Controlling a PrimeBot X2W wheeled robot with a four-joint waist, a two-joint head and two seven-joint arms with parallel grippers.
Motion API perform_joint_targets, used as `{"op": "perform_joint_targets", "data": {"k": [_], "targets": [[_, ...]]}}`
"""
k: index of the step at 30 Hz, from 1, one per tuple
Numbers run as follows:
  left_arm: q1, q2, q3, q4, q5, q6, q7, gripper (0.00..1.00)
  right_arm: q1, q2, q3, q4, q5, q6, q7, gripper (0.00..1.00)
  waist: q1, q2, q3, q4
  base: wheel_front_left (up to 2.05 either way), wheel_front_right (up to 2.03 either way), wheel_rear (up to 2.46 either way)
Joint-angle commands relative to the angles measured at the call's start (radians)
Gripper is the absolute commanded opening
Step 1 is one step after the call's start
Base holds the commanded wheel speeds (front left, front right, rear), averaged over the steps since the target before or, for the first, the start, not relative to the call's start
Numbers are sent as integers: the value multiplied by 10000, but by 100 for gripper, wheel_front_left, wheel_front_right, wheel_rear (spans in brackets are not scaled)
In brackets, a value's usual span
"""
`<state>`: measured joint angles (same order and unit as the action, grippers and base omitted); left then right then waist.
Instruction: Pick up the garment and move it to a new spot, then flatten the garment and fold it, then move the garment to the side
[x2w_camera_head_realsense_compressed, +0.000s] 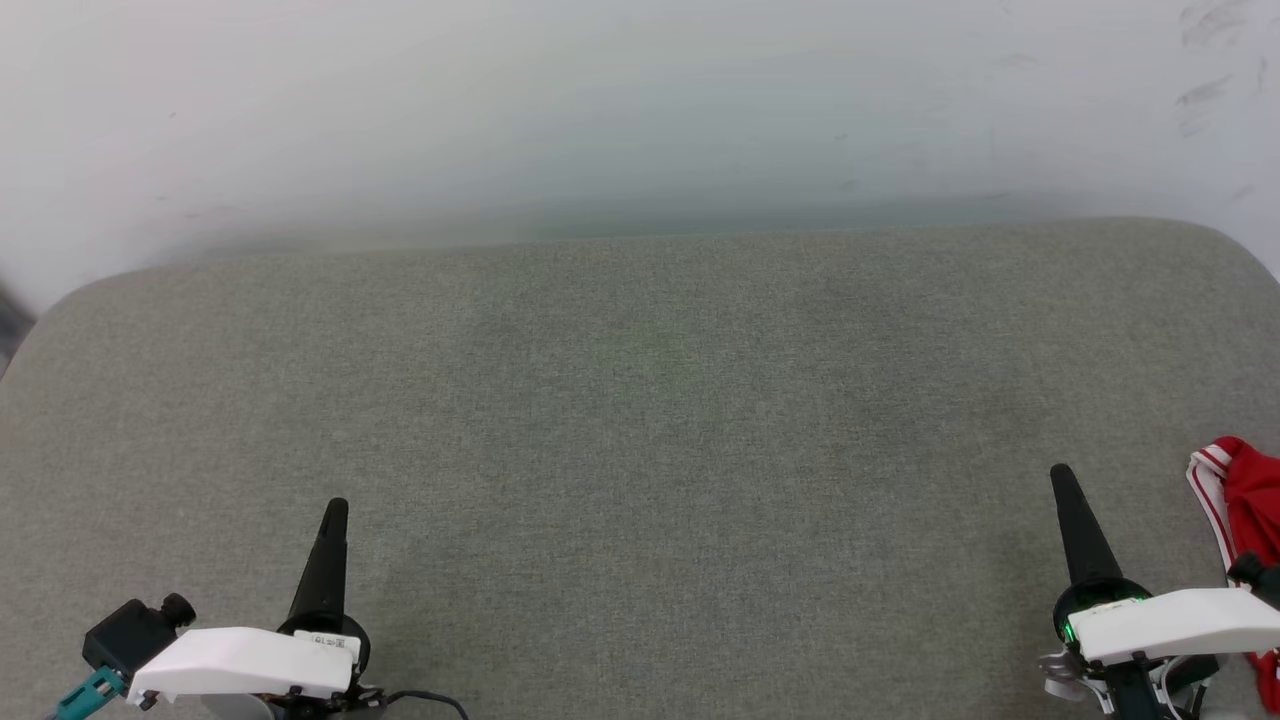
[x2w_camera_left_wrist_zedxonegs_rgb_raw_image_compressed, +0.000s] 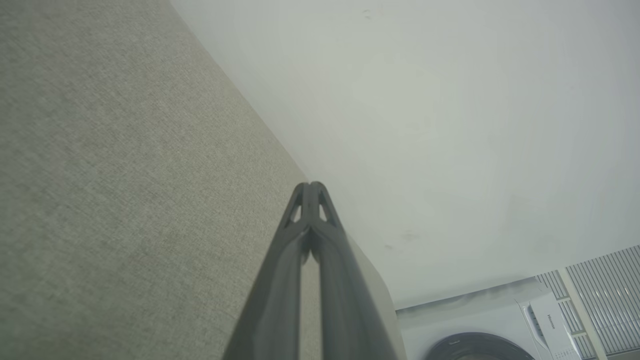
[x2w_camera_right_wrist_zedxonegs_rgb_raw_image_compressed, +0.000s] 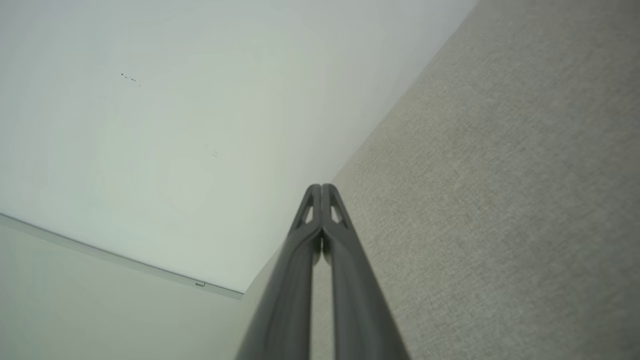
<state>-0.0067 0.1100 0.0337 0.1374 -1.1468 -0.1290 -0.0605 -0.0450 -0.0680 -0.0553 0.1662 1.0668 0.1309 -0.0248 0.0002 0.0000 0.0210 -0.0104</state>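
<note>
Garment (x2w_camera_head_realsense_compressed: 1250, 500) is spotted in the head view, bunched at the worktop's (x2w_camera_head_realsense_compressed: 640, 420) right edge beside the right tool (x2w_camera_head_realsense_compressed: 1060, 472); the left tool (x2w_camera_head_realsense_compressed: 337, 505) is well apart. Left wrist view: tool closed tight, nothing held, washing machine (x2w_camera_left_wrist_zedxonegs_rgb_raw_image_compressed: 480, 345) beyond. Right wrist view: likewise closed, nothing gripped.

Tapered black fingers (x2w_camera_head_realsense_compressed: 325, 570), white wrist shells (x2w_camera_head_realsense_compressed: 245, 660), perhaps a green light (x2w_camera_head_realsense_compressed: 1070, 630).
</note>
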Motion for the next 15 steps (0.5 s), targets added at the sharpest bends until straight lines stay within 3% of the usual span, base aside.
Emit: {"op": "perform_joint_targets", "data": {"k": [1,15], "targets": [[-258,-14,37,-15,-232,-15,68,0,-259,-58,-35,-36,271,-1,64,0,-1,0,-4,2,0,0,0],[-480,-98,159,275,-1492,-19,443,0,-373,-34,-134,177,1706,-2,372,0,-1,0,-41,24,0,0,0]]}}
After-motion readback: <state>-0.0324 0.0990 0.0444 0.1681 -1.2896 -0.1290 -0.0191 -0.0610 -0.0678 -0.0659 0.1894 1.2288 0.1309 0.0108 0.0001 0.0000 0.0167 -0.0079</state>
